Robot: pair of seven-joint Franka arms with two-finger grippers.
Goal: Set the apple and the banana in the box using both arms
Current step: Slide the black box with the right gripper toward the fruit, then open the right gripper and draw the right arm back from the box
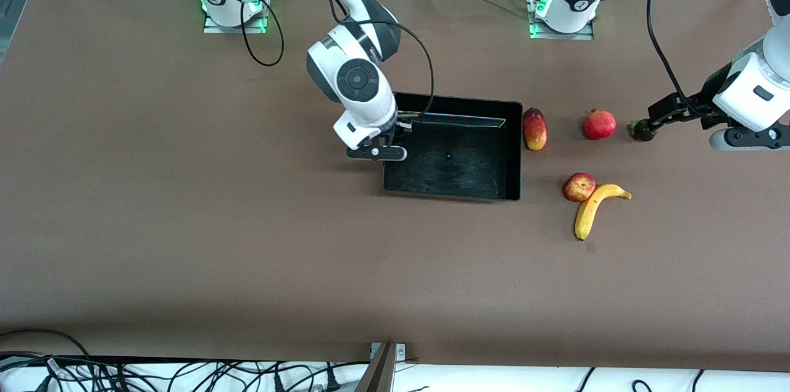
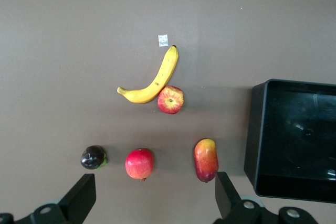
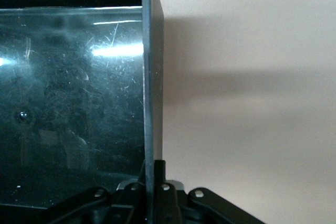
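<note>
The black box [image 1: 513, 151] lies mid-table. My right gripper [image 1: 387, 144] is shut on its wall at the right arm's end; the right wrist view shows the wall's edge [image 3: 152, 77] running between the fingers of the gripper [image 3: 153, 182]. The apple [image 1: 579, 187] touches the banana [image 1: 591, 210], both nearer to the front camera than the box's corner, toward the left arm's end. My left gripper [image 1: 750, 137] hangs high over the left arm's end of the table, open and empty [image 2: 152, 198]. Its view shows the apple [image 2: 170, 99], the banana [image 2: 152, 82] and the box [image 2: 252, 135].
A red-yellow mango [image 1: 535, 128] lies beside the box. A red pomegranate [image 1: 600, 125] and a small dark fruit [image 1: 642, 131] lie in a row with it toward the left arm's end. A small white patch [image 2: 163, 40] is by the banana's tip.
</note>
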